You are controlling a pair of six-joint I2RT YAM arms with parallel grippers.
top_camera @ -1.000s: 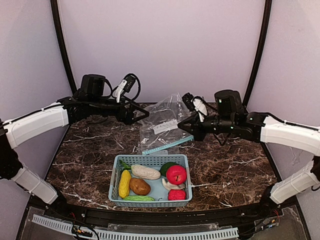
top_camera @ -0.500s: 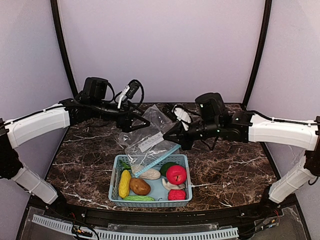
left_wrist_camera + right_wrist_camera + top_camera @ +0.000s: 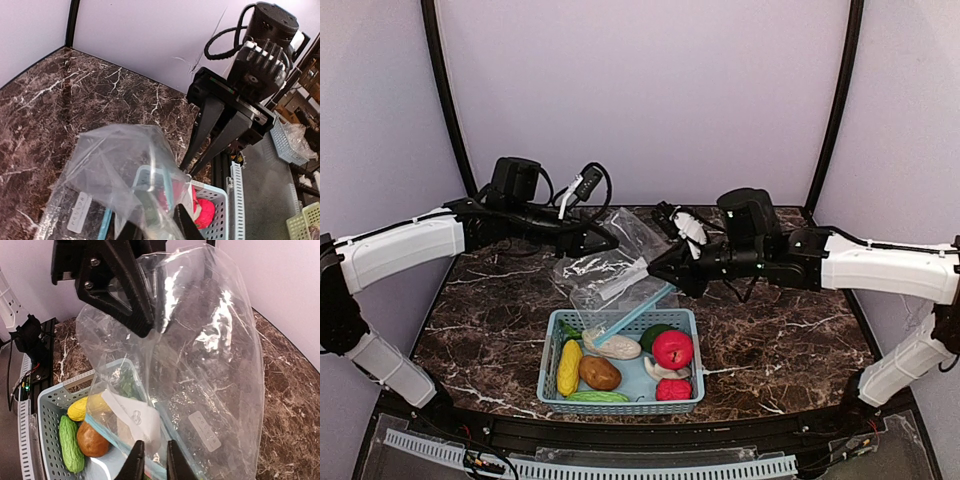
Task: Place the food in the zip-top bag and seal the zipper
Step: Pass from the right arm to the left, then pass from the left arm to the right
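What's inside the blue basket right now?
Corn, potato, radish, apple, small red fruit, green pod, dark green fruit and mushroom. The bag overhangs the back, covering part of the radish.

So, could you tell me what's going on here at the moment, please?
The arms have the clear zip-top bag up off the table: the left tool is closing on one side, the right tool is letting go of the other. It hangs over the far edge of the blue basket. The toy food, such as the corn and apple, all lies in the basket; none is bagged yet.
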